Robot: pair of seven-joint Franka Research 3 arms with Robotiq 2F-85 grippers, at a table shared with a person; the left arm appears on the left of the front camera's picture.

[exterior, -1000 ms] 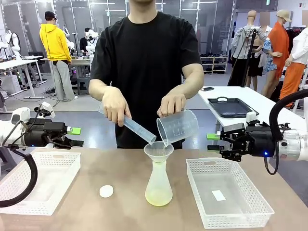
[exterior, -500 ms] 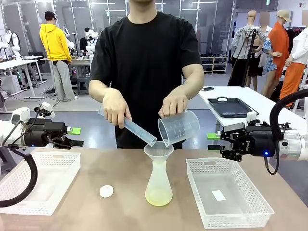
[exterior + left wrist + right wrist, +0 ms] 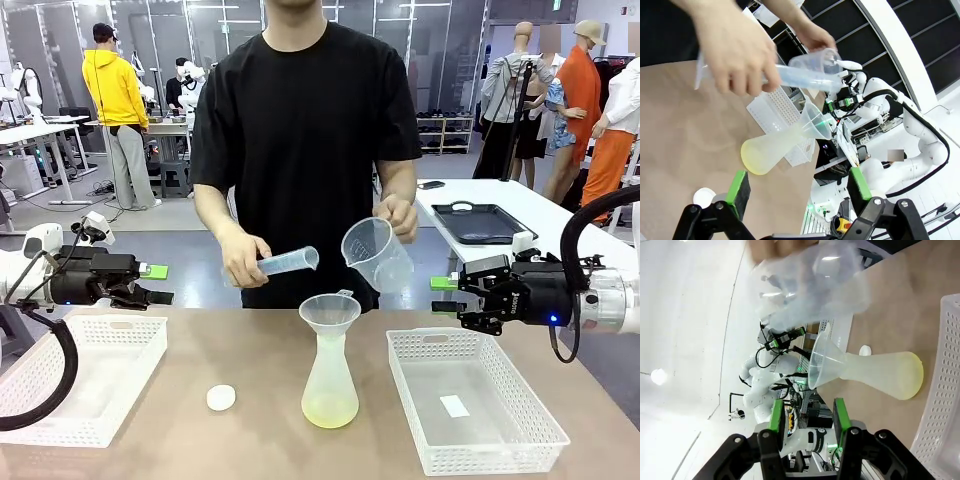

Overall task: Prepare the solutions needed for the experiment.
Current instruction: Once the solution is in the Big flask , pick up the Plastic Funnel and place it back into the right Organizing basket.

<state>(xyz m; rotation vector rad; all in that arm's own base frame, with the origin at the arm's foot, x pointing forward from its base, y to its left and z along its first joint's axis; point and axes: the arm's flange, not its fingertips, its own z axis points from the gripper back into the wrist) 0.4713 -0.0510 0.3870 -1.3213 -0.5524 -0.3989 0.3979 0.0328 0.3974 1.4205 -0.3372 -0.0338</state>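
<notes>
One level layer of solutions in upright flask, left gripper spread, right gripper half-spread.

We see the front view brightly and evenly lit from overhead, sharp from edge to edge, with only faint, soft shadows beneath the flask on the surface. In the left wrist view the person's near hand is soft and out of focus, and straight lines bow toward the edges. In the right wrist view the beaker smears with motion blur, the white wall is nearly washed out, and a small lamp glares.
</notes>
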